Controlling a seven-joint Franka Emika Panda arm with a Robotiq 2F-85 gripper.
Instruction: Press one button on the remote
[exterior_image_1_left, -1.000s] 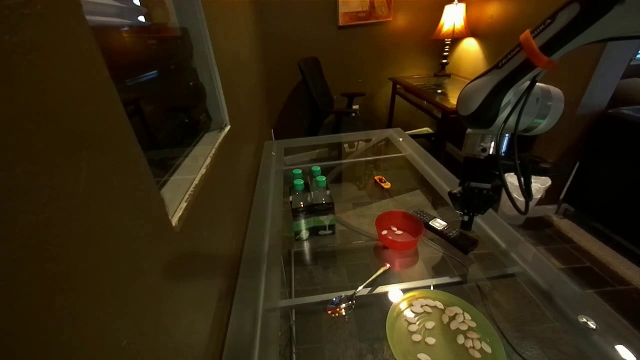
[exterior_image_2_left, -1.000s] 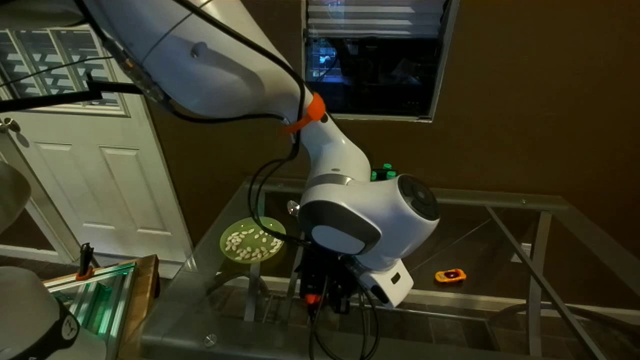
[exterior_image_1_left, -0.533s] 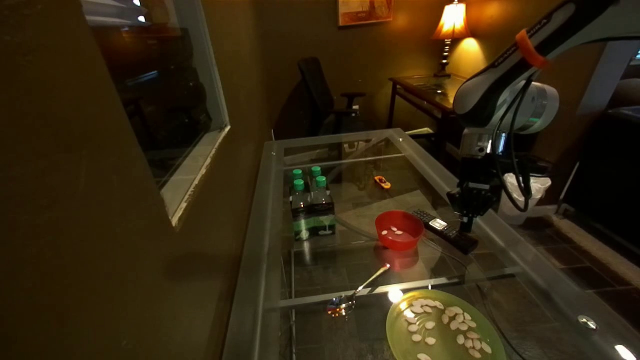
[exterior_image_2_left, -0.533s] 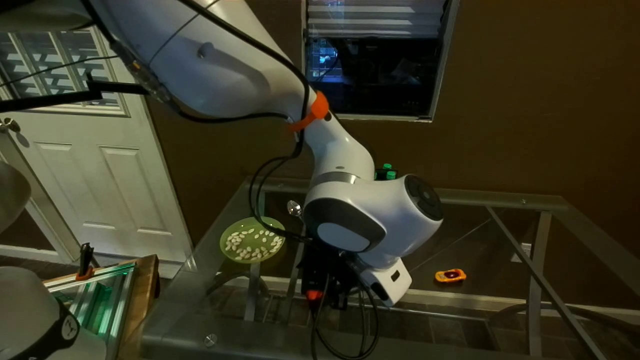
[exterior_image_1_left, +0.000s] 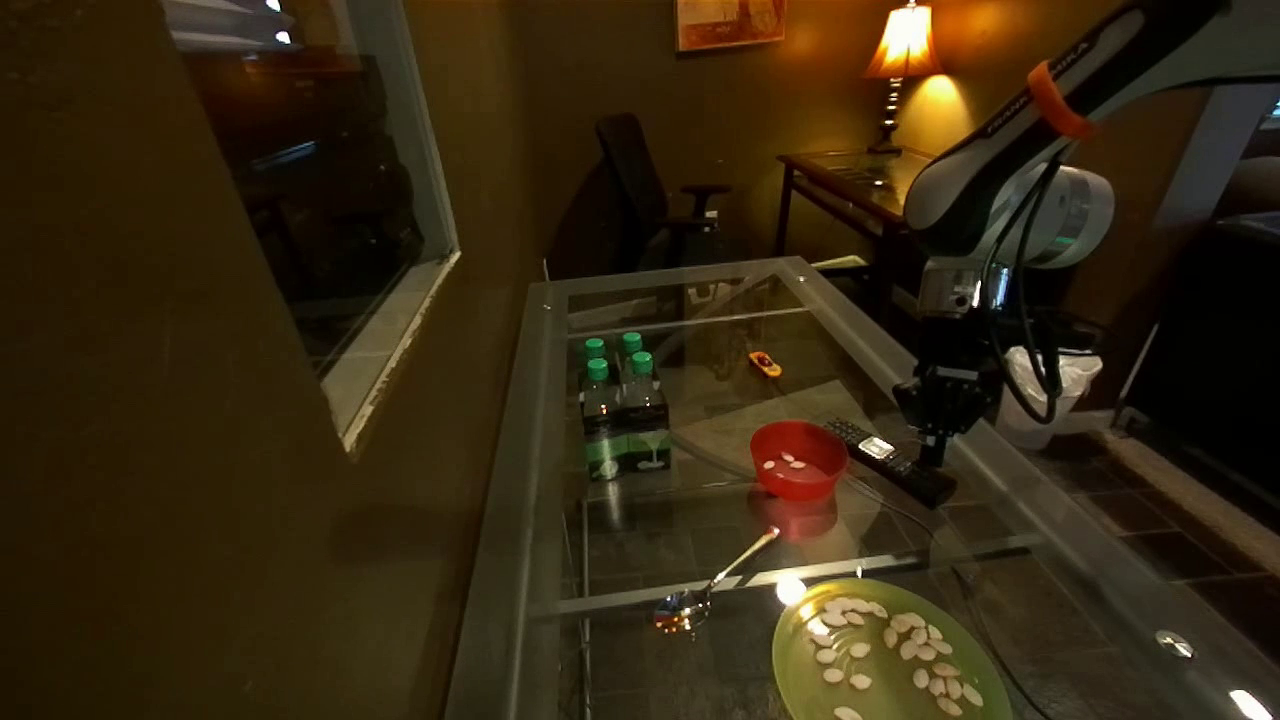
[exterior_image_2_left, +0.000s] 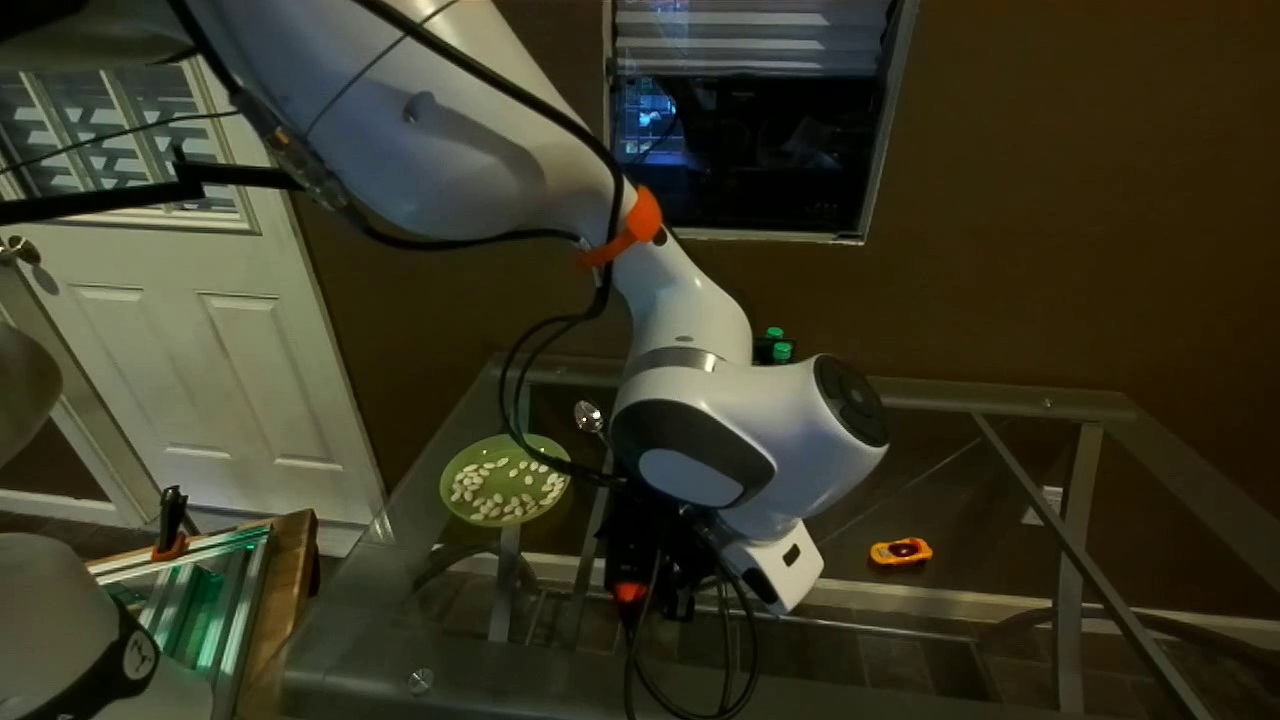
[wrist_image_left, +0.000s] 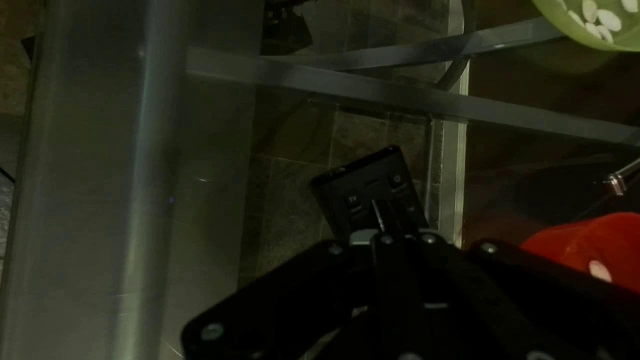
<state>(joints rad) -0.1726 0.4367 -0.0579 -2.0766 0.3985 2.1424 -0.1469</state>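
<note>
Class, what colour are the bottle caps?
The four bottle caps are green, clearest in an exterior view.

This is a room in a home, with a study corner. In an exterior view, a lit lamp (exterior_image_1_left: 903, 55) (glowing orange) stands on a wooden desk (exterior_image_1_left: 840, 172), a black office chair (exterior_image_1_left: 630, 160) sits nearby, a framed picture (exterior_image_1_left: 730, 22) hangs on the wall (exterior_image_1_left: 600, 60), and a waste bin (exterior_image_1_left: 1030, 415) stands on the floor (exterior_image_1_left: 1140, 515). Near the bin, a dark bulk (exterior_image_1_left: 1200, 350) is too dim to name. In an exterior view there are a white panelled door (exterior_image_2_left: 190, 270) and a window (exterior_image_2_left: 755, 140) with a blind (exterior_image_2_left: 750, 40). The glass-topped surface (exterior_image_1_left: 512, 500) carries green-capped bottles (exterior_image_1_left: 625, 420), a red bowl (exterior_image_1_left: 800, 490) and a green plate (exterior_image_1_left: 890, 700).
</note>
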